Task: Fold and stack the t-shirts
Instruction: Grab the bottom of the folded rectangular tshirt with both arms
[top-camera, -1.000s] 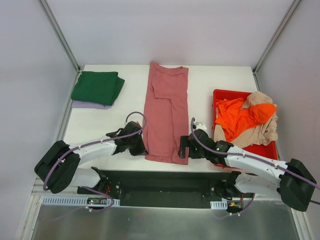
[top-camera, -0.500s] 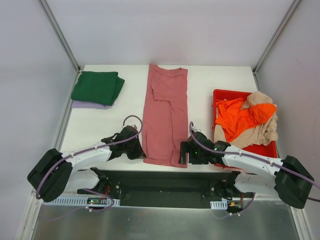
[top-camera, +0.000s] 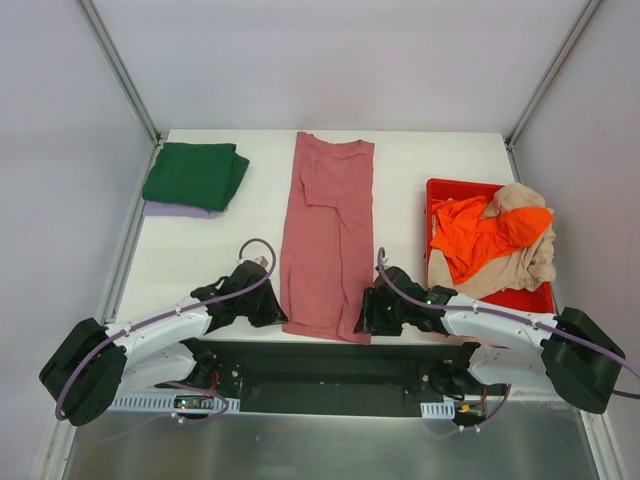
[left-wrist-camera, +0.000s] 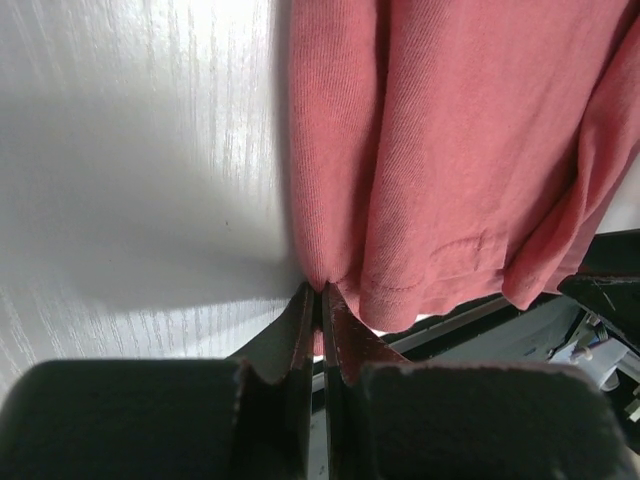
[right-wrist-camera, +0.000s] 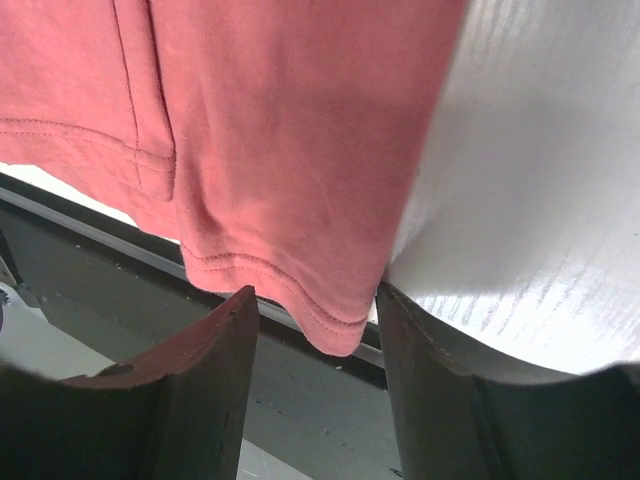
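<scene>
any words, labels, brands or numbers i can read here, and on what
None can be read. The rose-red t-shirt, folded green t-shirt, orange t-shirt and red bin show no print or label. The circuit boards at the arm bases are too small to tell.

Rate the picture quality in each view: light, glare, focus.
Top external: even, soft light, faint shadows, the rose-red t-shirt sharp. Left wrist: the table glares white at the top, a grey shadow lies beside the shirt's edge, the near left gripper looks soft. Right wrist: hem stitching crisp, table washed out at right, right gripper soft.
</scene>
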